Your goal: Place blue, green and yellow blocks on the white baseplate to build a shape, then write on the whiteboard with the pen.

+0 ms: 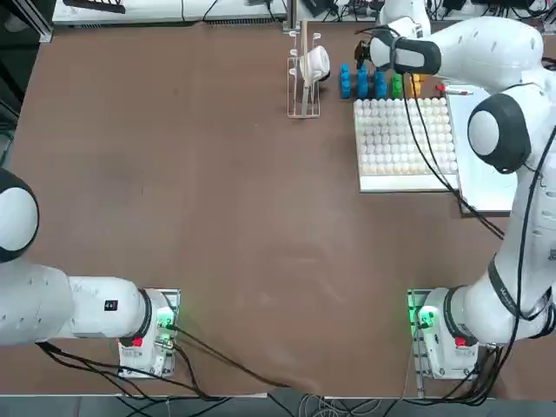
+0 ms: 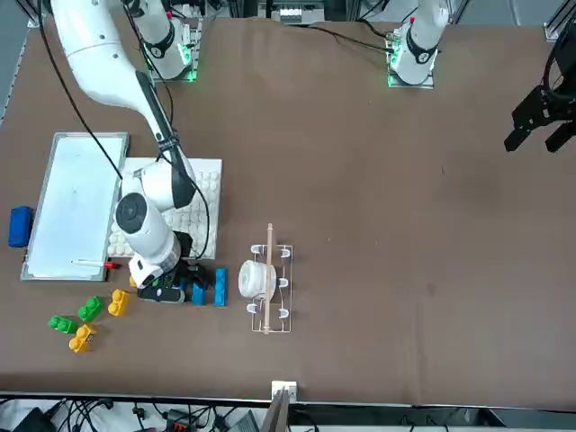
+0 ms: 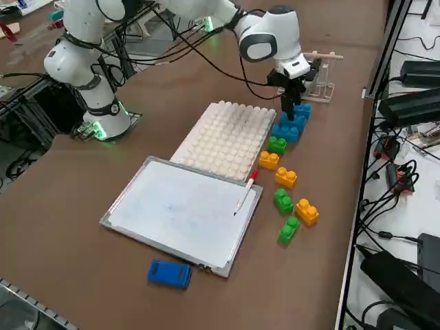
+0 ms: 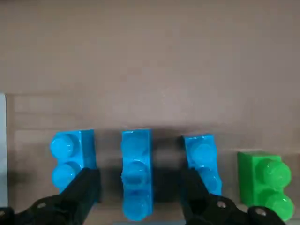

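1. We are at the very start of the build: the white baseplate [image 1: 404, 143] lies bare, with no brick pressed onto its studs and no shape begun.
2. Our right gripper [image 4: 140, 187] hangs low over a row of three blue blocks just beyond the far edge of the baseplate, its fingers spread wide and holding nothing; the middle blue block [image 4: 136, 173] sits between them, not yet gripped.
3. A green block [image 4: 262, 178] stands next in the row beside the blues, and more green and yellow blocks [image 3: 292, 199] lie loose on the table off the plate's corner, near the whiteboard.
4. The whiteboard [image 3: 182, 213] lies beside the baseplate with no writing we can make out, and the pen [image 3: 245, 192] rests on its edge, red end toward the plate.
5. By our reckoning everything is left: picking the first blue block, placing all the colours, then the pen work.
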You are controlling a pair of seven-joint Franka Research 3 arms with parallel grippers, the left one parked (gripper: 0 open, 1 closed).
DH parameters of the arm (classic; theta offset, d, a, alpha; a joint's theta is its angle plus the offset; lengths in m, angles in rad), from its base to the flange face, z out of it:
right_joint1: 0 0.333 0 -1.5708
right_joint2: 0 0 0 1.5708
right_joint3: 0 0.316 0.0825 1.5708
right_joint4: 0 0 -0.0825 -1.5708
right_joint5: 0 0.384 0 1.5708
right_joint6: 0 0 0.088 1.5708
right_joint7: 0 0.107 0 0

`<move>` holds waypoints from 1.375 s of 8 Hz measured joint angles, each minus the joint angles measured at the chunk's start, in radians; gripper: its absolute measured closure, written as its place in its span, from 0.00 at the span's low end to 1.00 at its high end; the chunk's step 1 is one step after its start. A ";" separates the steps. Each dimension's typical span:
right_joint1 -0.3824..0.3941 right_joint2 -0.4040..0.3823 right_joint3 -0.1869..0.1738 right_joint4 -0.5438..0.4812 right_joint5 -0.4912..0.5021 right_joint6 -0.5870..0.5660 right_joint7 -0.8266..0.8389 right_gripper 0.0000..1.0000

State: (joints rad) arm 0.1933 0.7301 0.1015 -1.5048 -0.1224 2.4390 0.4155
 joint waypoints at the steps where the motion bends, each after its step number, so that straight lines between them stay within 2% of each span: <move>1: 0.001 0.017 0.000 0.017 0.000 0.000 -0.001 0.00; 5: 0.008 0.104 0.000 0.092 0.000 0.001 -0.002 0.00; 8: 0.007 0.123 0.000 0.100 0.000 0.001 -0.002 0.04; 9: 0.007 0.125 0.000 0.100 0.000 0.001 -0.002 0.19; 10: 0.006 0.125 0.000 0.100 0.000 0.001 -0.002 0.41; 11: 0.007 0.125 0.000 0.102 0.000 0.000 -0.002 0.59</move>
State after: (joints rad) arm 0.1999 0.8547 0.1013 -1.4028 -0.1224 2.4394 0.4133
